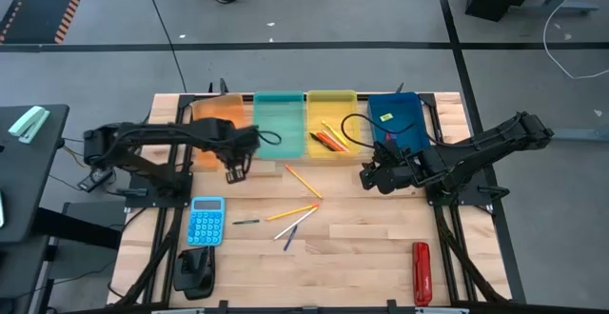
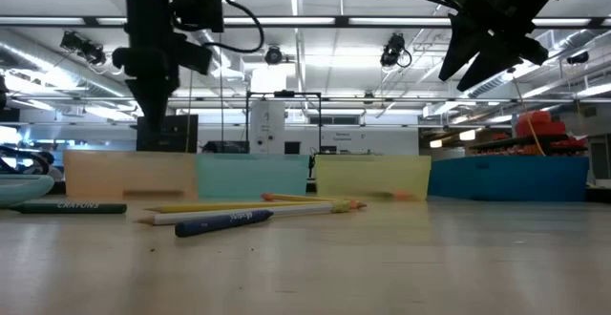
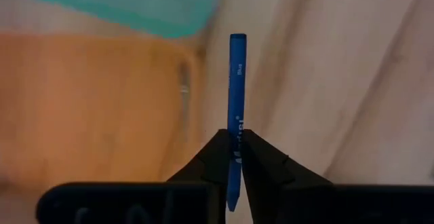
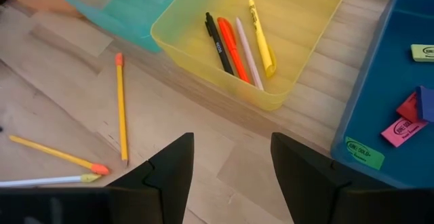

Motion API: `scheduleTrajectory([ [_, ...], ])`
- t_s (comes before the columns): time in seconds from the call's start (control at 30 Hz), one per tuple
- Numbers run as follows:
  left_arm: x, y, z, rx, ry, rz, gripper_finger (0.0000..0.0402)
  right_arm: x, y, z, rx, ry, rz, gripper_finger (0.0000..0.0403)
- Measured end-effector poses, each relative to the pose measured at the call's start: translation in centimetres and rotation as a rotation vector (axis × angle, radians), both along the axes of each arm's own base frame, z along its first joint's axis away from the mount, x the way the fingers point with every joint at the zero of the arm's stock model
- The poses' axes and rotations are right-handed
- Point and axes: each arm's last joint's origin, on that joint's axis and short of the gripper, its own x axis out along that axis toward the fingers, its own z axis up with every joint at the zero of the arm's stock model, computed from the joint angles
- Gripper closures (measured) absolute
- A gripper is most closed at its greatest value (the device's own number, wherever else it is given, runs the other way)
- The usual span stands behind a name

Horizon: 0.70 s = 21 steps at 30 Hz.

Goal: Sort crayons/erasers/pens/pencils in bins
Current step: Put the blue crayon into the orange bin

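While yellow bin (image 4: 203,54) holds pens (image 4: 218,42), blue bin (image 4: 380,115) erasers (image 4: 403,130).

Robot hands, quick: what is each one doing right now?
Left hand: closed on a short blue crayon stick, by the orange translucent plastic bin.
Right hand: open, holding nothing, near the dark blue bin.

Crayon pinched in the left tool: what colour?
Blue: the crayon sticks out from the shut left tool. Left wrist view shows it best.
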Motion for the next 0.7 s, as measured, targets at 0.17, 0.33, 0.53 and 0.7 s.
scheduleTrajectory([
  [0.17, -3.2, 2.0, 1.5, 0.039, -0.107, 0.132, 0.0377, 0.0, 0.0, 0.0, 0.005, -0.008, -0.013, 0.0198],
  [0.33, -5.5, 4.3, 2.0, 0.069, -0.162, 0.283, 0.0371, 0.0, -0.1, 0.0, -0.005, -0.02, -0.029, 0.0198],
  [0.53, -6.3, 5.9, 1.9, 0.091, -0.131, 0.277, 0.0362, 0.0, -0.1, 0.0, -0.002, -0.026, -0.037, 0.0198],
  [0.7, -6.7, 6.2, 1.8, 0.084, -0.128, 0.315, 0.0359, 0.0, -0.1, 0.0, 0.012, -0.041, -0.058, 0.0198],
])
